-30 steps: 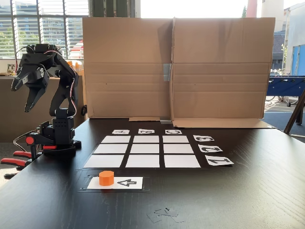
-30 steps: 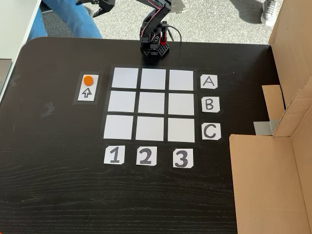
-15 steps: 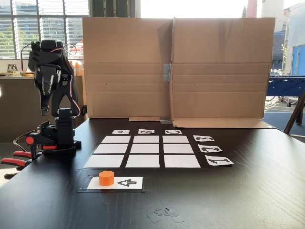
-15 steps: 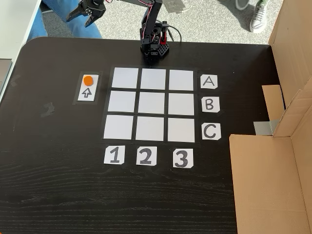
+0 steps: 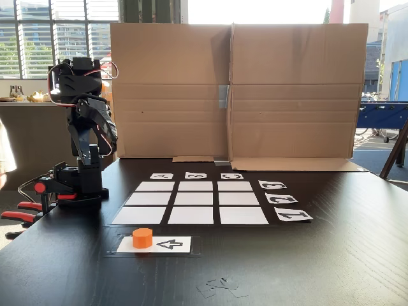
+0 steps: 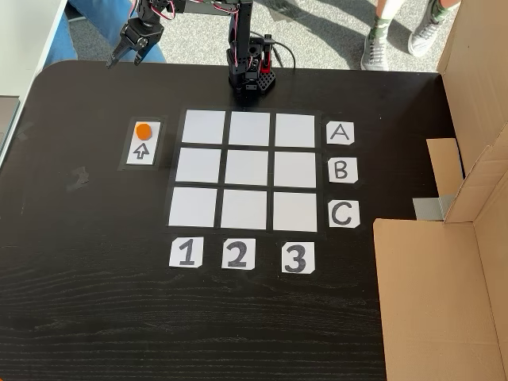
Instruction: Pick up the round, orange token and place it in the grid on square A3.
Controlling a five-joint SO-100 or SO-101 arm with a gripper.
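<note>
gripper (image 6: 119, 57) jaw gap is reading wide open; people's legs (image 6: 401, 28) are getting cropped by top edge, cardboard (image 6: 444, 294) by right edge.

Sunlit windows (image 5: 57, 32) behind cardboard screen (image 5: 236, 89)

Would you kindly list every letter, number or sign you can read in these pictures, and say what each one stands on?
"A": white label right of the grid's top row, in the downward-looking fixed view.
"B": white label beside the middle row.
"C": white label beside the bottom row.
"1": white label below the left column.
"2": white label below the middle column.
"3": white label below the right column.
Arrow sign: white card holding the orange token.
</note>
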